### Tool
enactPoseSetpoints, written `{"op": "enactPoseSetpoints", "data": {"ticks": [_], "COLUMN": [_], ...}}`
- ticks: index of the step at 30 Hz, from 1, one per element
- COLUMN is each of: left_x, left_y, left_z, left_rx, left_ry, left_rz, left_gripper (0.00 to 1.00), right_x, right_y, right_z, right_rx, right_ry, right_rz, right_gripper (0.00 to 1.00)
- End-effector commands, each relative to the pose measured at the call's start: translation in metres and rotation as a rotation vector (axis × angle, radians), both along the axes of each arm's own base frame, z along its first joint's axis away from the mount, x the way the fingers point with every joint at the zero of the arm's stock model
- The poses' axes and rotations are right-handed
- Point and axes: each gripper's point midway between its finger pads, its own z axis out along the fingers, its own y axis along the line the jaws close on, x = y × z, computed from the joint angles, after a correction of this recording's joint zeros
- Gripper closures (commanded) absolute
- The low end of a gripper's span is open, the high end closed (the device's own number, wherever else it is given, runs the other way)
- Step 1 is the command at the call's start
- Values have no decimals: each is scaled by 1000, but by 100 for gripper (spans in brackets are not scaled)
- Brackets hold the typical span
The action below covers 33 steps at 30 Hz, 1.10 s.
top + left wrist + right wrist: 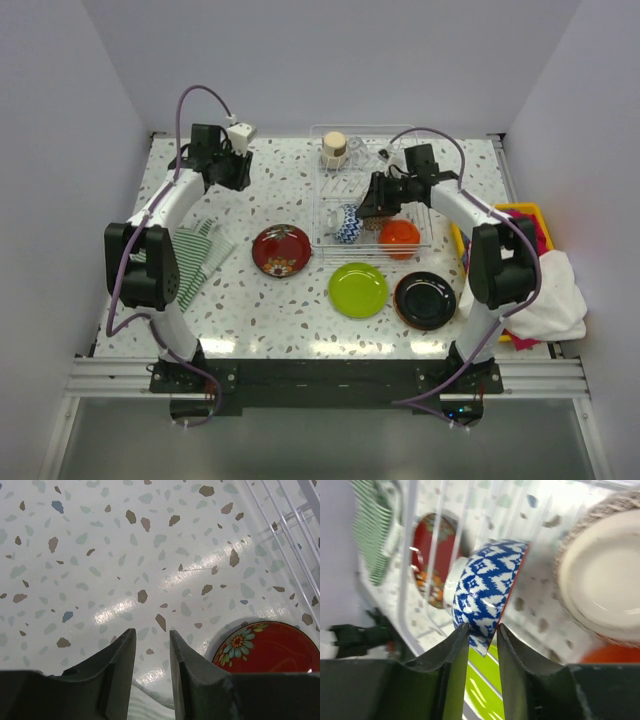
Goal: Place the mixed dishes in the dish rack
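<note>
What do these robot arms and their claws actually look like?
Both the left arm and right arm have white tubular segments between chunky black joints, each trailed by a looping purple cable. The left claw and right claw are each two dark, matte, wedge-shaped fingers.

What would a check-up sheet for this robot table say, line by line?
Surface: speckled table, glare patches, no spills seen.
Job's things: dish rack holds beige cup, blue-white bowl and orange bowl; red plate, green plate and black plate lie on the table.
Clutter: striped cloth on the left; yellow bin of cloths on the right.
Claws: left claw open and empty above the table; right claw straddles the blue-white bowl's rim, grip unclear.
Cables: a purple cable loops above each arm.
Surroundings: plain white walls; nothing else seen.
</note>
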Motion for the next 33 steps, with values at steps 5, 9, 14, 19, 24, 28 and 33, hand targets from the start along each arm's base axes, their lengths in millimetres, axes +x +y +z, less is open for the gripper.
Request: {"op": "enactPoseSetpoints", "data": {"ticks": [5, 9, 14, 19, 24, 28, 33], "left_x": [15, 12, 9, 9, 10, 5, -26], "left_y": [-9, -8, -6, -6, -3, -1, -22], "left_z": [24, 31, 31, 33, 35, 28, 7], "left_rx": [-45, -42, -31, -31, -12, 6, -59], "left_ry": [-92, -106, -109, -113, -125, -105, -15], "left_rz": [-7, -10, -13, -11, -9, -21, -158], "left_gripper": [62, 62, 62, 61, 61, 60, 59], "right_x": [-27, -17, -7, -5, 23, 50, 48], "right_y": [-47, -52, -40, -22, -7, 15, 33], "right_z": [8, 25, 65, 64, 54, 76, 98], "right_rx": [-316, -359, -342, -339, -328, -279, -278], "right_ry": [-104, -206, -540, -617, -572, -673, -750], "right_rz": [158, 192, 339, 510, 495, 396, 382], "right_gripper": [61, 55, 45, 37, 37, 34, 34]}}
